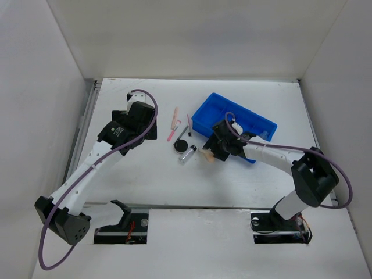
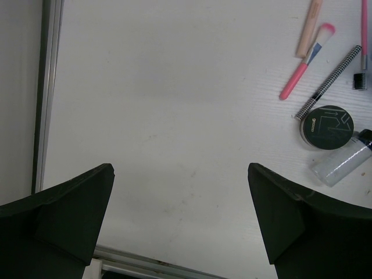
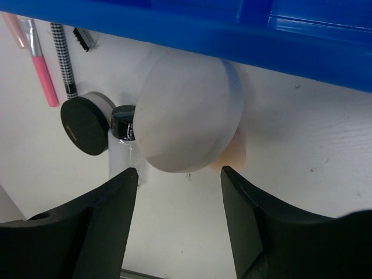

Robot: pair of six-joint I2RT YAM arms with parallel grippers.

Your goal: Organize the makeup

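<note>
The makeup lies left of the blue tray (image 1: 235, 123). It includes a pale pink stick (image 1: 175, 115), a pink brush (image 1: 172, 133), a checkered pencil (image 1: 183, 132), a black round compact (image 1: 182, 145), a clear bottle (image 1: 188, 154) and a beige sponge (image 1: 206, 154). My right gripper (image 1: 216, 151) is open just short of the sponge (image 3: 189, 110), which lies against the tray wall (image 3: 232, 29) ahead of the fingertips (image 3: 129, 177). The right gripper (image 3: 179, 171) holds nothing. My left gripper (image 1: 145, 129) is open and empty (image 2: 180, 168) over bare table, left of the items.
In the left wrist view the pale stick (image 2: 309, 26), pink brush (image 2: 305, 64), checkered pencil (image 2: 328, 81), compact (image 2: 328, 126) and bottle (image 2: 343, 163) sit at the upper right. A metal rail (image 2: 49, 87) runs along the table's left edge. White walls enclose the table.
</note>
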